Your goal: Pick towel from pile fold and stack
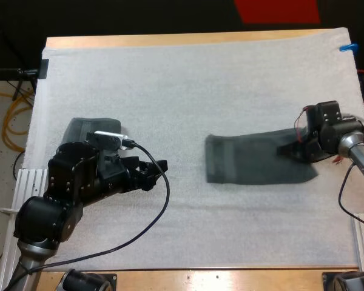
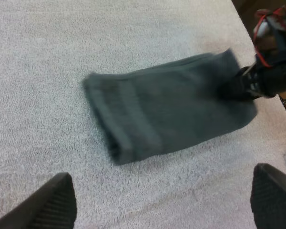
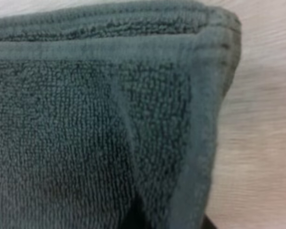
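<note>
Folding seems the step in hand: folded towel (image 1: 255, 160) lies right of centre on the mat (image 1: 188, 79), right gripper (image 1: 294, 149) at its right end, grip impossible to tell. Left gripper (image 1: 156, 172) is spread beside the stack (image 1: 88, 128). Next move calls for folding the towel's right end over.

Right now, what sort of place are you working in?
Most likely a robotics lab or test bench, not a home: a wooden table covered by a white mat, a left arm and a right arm working over it, and a dark towel laid out for handling.
</note>
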